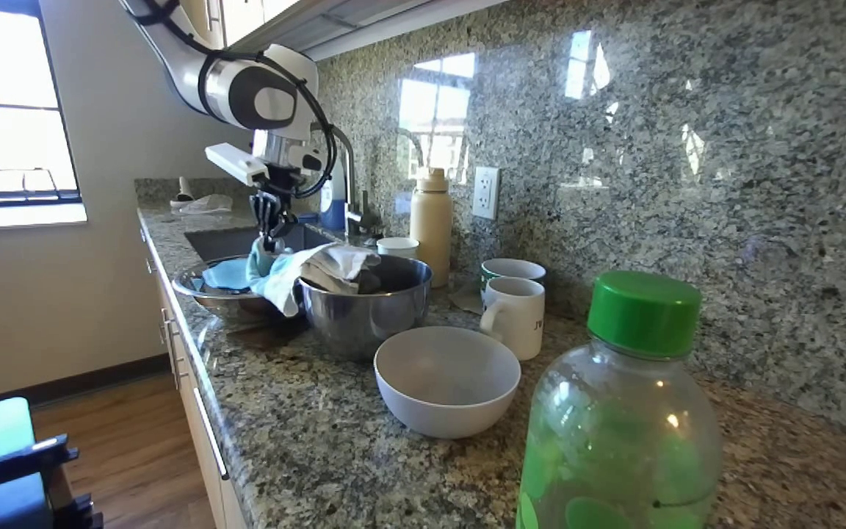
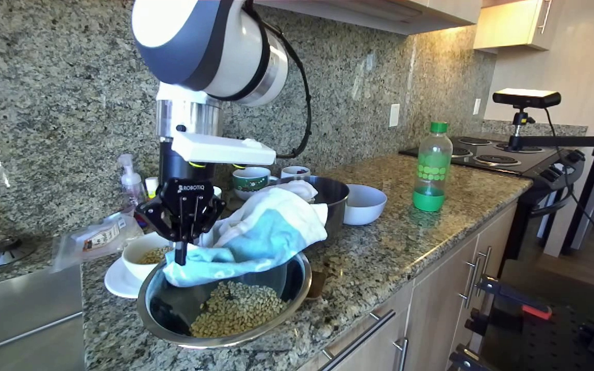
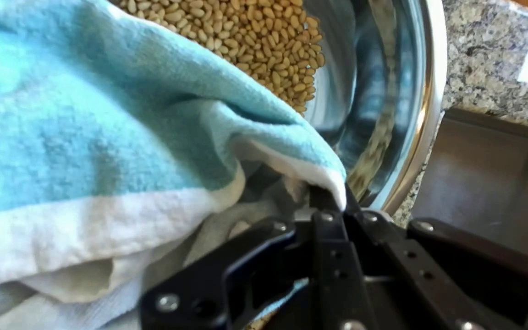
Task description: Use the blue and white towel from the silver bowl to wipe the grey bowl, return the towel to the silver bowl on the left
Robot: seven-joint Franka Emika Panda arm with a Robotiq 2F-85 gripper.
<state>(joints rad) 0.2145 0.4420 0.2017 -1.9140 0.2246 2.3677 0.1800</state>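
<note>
The fingers (image 2: 180,255) point downward and pinch the blue and white towel (image 2: 271,237) at one end; a grip so near the margin leaves most of the fabric loose, presumably so that it can be drawn across a surface. The white far portion drapes over the rim of the deep silver bowl (image 1: 371,319), likely the one the task means, which probably bears part of the weight. Between these supports, the towel crosses above the shallow metal bowl (image 2: 170,312), where pale kernels (image 2: 237,309) lie; whether it touches that rim is unclear, and a low path could sweep kernels out. The grey bowl (image 1: 449,382) stands upright on the worktop (image 1: 298,441), just beside the deep silver bowl, its mouth accessible to wiping from above; a white mug (image 1: 522,323) near it narrows the approach. The fingers are well apart from the grey bowl; whether this stage is removal of the towel or its return cannot be determined.
</note>
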